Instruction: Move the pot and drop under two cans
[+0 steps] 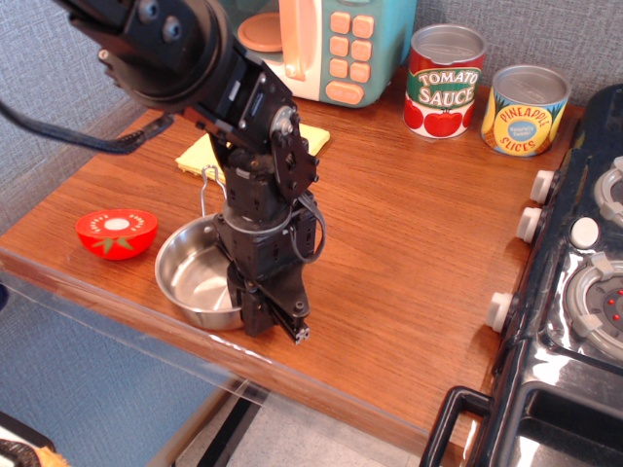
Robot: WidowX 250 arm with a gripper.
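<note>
The shiny steel pot (190,282) sits near the table's front left edge, its thin wire handle pointing to the back. My gripper (275,323) points down at the pot's right rim, which it hides. Its fingers look closed together on that rim. The two cans stand at the back right, far from the pot: the red "Tomato Sauce" can (445,83) and the yellow-and-blue "Pineapple Slices" can (526,110) to its right.
A red toy tomato half (117,233) lies left of the pot. A yellow cloth (200,154) lies behind it. A toy microwave (341,44) stands at the back. A black stove (584,292) borders the wooden table (409,253) on the right.
</note>
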